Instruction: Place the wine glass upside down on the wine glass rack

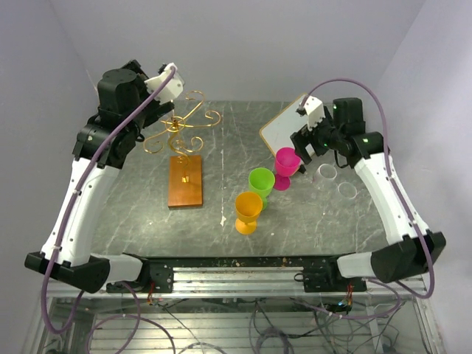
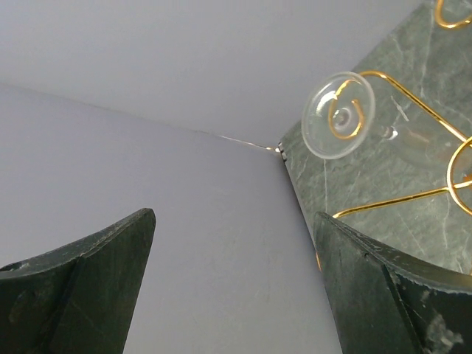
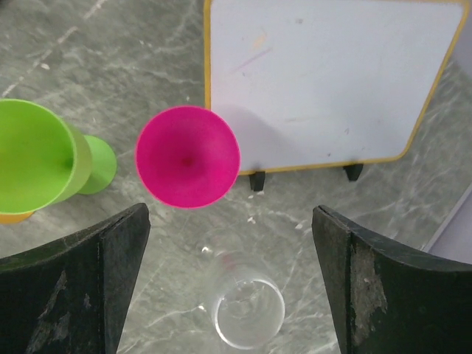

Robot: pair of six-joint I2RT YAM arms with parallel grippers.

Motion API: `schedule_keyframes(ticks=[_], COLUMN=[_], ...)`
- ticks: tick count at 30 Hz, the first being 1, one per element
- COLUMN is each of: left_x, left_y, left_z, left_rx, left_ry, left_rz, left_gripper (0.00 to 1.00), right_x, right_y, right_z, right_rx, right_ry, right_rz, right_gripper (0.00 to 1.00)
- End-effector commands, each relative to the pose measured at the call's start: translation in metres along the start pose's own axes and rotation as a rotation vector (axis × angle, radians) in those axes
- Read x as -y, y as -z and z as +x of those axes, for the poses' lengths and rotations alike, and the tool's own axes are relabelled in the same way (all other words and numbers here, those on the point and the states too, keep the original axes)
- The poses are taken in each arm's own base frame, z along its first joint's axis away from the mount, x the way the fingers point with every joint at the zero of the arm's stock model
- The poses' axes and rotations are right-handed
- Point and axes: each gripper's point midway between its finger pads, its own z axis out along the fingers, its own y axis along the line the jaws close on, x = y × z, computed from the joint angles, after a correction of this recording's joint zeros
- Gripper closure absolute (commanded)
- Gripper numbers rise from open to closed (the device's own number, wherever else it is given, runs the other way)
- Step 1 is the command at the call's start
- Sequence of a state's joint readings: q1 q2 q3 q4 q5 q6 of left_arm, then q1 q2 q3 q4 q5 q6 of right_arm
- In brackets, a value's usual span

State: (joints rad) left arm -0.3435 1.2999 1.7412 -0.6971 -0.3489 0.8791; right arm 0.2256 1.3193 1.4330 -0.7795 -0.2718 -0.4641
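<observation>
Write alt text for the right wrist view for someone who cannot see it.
The right gripper, open, frames a clear wine glass on a green marble table. Beyond it stand a pink cup, a green cup and a small whiteboard.

On my bench (image 1: pixel 228 158), right of centre, three plastic goblets stand upright in a diagonal row. The pink goblet (image 1: pixel 287 162) is highest in the frame, the green goblet (image 1: pixel 261 181) is in the middle, and the orange goblet (image 1: pixel 248 205) is lowest. A yellow-framed whiteboard (image 1: pixel 283 133) stands just behind the pink goblet.
</observation>
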Motion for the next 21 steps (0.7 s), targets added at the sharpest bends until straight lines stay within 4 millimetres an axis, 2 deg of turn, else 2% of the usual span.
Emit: schedule_keyframes(ticks=[1, 6, 11, 21], left_x=[-0.03, -0.033, -0.024, -0.017], left_y=[0.014, 0.018, 0.018, 0.015], left_z=[-0.004, -0.005, -0.008, -0.01], left_rx=[0.02, 0.032, 0.054, 0.061], left_ry=[0.102, 0.113, 0.106, 0.089], left_rz=[-0.12, -0.123, -0.077, -0.043], left_gripper=[0.01, 0.01, 0.0, 0.01], right_x=[0.004, -0.001, -0.005, -0.011], right_y=[-0.021, -0.045, -0.064, -0.087], right_z=[0.028, 0.048, 0.064, 0.073], right_rx=[-0.131, -0.226, -0.292, -0.343], right_ry=[-0.091, -0.141, -0.167, -0.181], right_rz=[0.034, 0.005, -0.021, -0.067], right_gripper=[0.1, 0.27, 0.41, 0.61])
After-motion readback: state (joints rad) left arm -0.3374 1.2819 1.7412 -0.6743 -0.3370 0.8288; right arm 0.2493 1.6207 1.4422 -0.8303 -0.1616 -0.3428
